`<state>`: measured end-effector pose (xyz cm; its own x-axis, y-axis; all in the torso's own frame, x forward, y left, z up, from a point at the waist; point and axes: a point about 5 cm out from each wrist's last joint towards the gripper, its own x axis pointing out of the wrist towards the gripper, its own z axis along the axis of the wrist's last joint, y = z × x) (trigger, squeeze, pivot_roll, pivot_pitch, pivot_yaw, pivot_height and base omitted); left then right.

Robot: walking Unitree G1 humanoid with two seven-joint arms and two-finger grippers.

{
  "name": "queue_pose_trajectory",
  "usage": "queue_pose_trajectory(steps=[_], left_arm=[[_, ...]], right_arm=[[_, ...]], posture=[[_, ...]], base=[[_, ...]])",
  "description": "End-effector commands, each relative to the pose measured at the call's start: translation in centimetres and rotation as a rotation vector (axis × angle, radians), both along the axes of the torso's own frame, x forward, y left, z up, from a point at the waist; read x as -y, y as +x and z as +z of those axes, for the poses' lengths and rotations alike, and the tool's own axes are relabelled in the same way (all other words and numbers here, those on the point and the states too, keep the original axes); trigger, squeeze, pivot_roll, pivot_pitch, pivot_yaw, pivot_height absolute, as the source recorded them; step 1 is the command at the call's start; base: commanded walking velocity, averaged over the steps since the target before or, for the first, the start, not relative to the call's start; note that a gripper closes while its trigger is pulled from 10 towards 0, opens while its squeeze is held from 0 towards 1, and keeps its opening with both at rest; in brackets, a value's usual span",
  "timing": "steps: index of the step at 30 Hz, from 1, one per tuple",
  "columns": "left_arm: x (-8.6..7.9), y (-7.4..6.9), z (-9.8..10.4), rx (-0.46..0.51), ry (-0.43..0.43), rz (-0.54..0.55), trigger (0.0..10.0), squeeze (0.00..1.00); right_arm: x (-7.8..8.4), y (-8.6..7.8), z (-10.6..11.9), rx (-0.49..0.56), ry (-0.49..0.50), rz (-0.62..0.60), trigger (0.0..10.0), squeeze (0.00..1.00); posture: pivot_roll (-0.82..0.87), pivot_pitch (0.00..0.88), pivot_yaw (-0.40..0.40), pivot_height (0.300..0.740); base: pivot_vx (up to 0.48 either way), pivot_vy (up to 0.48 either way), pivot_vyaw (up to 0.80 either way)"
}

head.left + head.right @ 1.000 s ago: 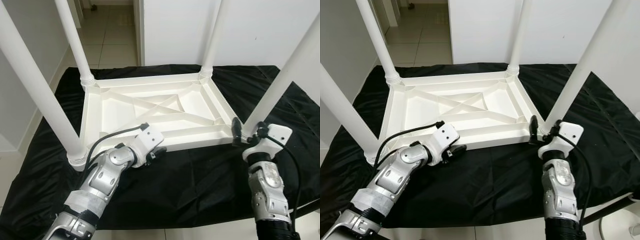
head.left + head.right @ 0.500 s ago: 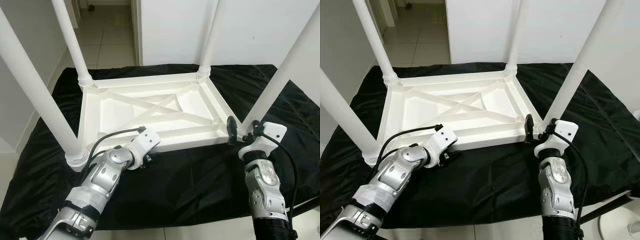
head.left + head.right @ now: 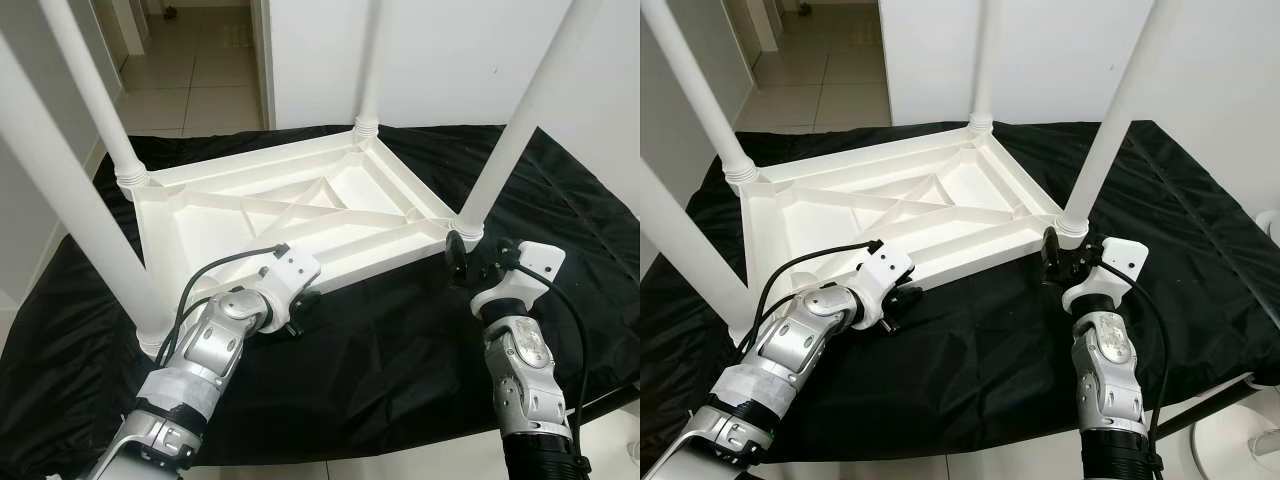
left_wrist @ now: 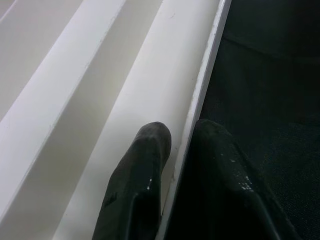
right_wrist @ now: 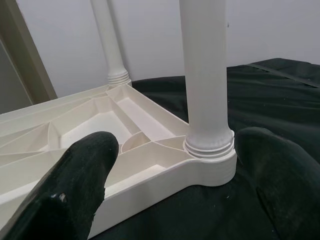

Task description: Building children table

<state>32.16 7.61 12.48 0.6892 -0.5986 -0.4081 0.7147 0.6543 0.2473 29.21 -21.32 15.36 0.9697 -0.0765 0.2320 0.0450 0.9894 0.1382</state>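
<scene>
Black cloth (image 3: 400, 350) is carrying the upturned white table (image 3: 290, 215), legs up. Our left gripper (image 4: 175, 165) is pinching its near rim; our right gripper (image 5: 175, 175) is gaping just short of the corner leg (image 5: 205, 75). We're judging it light, stiff, slippery plastic.

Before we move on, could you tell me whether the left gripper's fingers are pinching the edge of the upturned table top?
Yes, the left gripper has one finger on either side of the table top's thin rim.

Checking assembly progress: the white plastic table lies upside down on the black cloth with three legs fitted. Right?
Not three: four white legs stand up from the upside-down white plastic table, one at each corner, as the left eye view shows. It does lie on the black cloth.
</scene>
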Motion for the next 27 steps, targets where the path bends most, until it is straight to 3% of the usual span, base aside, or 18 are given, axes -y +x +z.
queue_pose_trajectory(steps=[1, 3, 4, 7, 10, 11, 12, 17, 21, 22, 23, 27], left_arm=[[-1.2, 0.6, -0.2, 0.032, 0.043, 0.129, 2.4, 0.00], [-1.1, 0.7, -0.1, 0.037, 0.041, 0.129, 2.4, 0.00], [-0.9, 0.7, 0.0, 0.040, 0.040, 0.126, 10.0, 0.00], [-0.4, 0.6, 0.4, 0.063, 0.017, 0.097, 10.0, 0.00], [0.4, 0.1, 1.1, 0.093, -0.049, 0.045, 10.0, 0.00], [0.7, -0.3, 1.4, 0.075, -0.108, 0.007, 10.0, 0.00], [0.9, -0.8, 1.6, 0.055, -0.161, -0.030, 10.0, 1.00], [1.3, -1.7, 1.9, 0.052, -0.189, -0.098, 10.0, 1.00], [1.5, -2.7, 2.2, 0.157, -0.132, -0.166, 10.0, 1.00], [1.5, -3.4, 2.4, 0.207, -0.144, -0.198, 10.0, 0.00], [1.3, -4.2, 2.7, 0.239, -0.166, -0.225, 10.0, 0.00], [0.7, -5.0, 2.9, 0.259, -0.198, -0.247, 10.0, 0.00]], right_arm=[[-0.1, 0.1, -0.2, -0.013, 0.005, 0.008, 10.0, 0.00], [-0.1, 0.1, -0.2, -0.013, 0.005, 0.007, 10.0, 0.00], [-0.1, 0.2, -0.2, -0.014, 0.004, 0.006, 10.0, 0.00], [-0.2, 0.2, -0.2, -0.016, 0.004, 0.007, 10.0, 0.00], [-0.3, 0.2, -0.2, -0.018, 0.003, 0.008, 10.0, 0.00], [-0.3, 0.2, -0.3, -0.019, 0.002, 0.009, 10.0, 0.00], [-0.3, 0.2, -0.3, -0.021, 0.002, 0.009, 10.0, 0.00], [-0.3, 0.1, -0.3, -0.023, 0.001, 0.010, 10.0, 0.00], [-0.3, 0.1, -0.4, -0.025, 0.001, 0.010, 10.0, 0.00], [-0.3, 0.1, -0.4, -0.026, 0.001, 0.011, 10.0, 0.00], [-0.4, 0.2, -0.5, -0.028, 0.001, 0.013, 10.0, 0.00], [-0.5, 0.2, -0.6, -0.031, 0.001, 0.016, 10.0, 0.00]], posture=[[-0.05, 0.031, 0.004, 0.740], [-0.05, 0.031, 0.004, 0.740], [-0.05, 0.030, 0.003, 0.740], [-0.05, 0.030, 0.003, 0.740], [-0.05, 0.033, 0.003, 0.740], [-0.05, 0.033, 0.003, 0.740], [-0.05, 0.033, 0.003, 0.740], [-0.04, 0.038, -0.001, 0.740], [-0.04, 0.037, 0.000, 0.740], [-0.04, 0.039, -0.003, 0.740], [-0.04, 0.040, -0.004, 0.740], [-0.04, 0.040, -0.004, 0.740]], base=[[0.000, 0.000, 0.00], [0.000, 0.000, 0.00], [0.000, 0.000, 0.00], [0.000, 0.000, 0.00], [0.000, 0.000, 0.00], [0.000, 0.000, 0.00], [0.000, 0.000, 0.00], [0.000, 0.000, 0.00], [0.000, 0.000, 0.00], [0.000, 0.000, 0.00], [0.000, 0.000, 0.00], [0.000, 0.000, 0.00]])
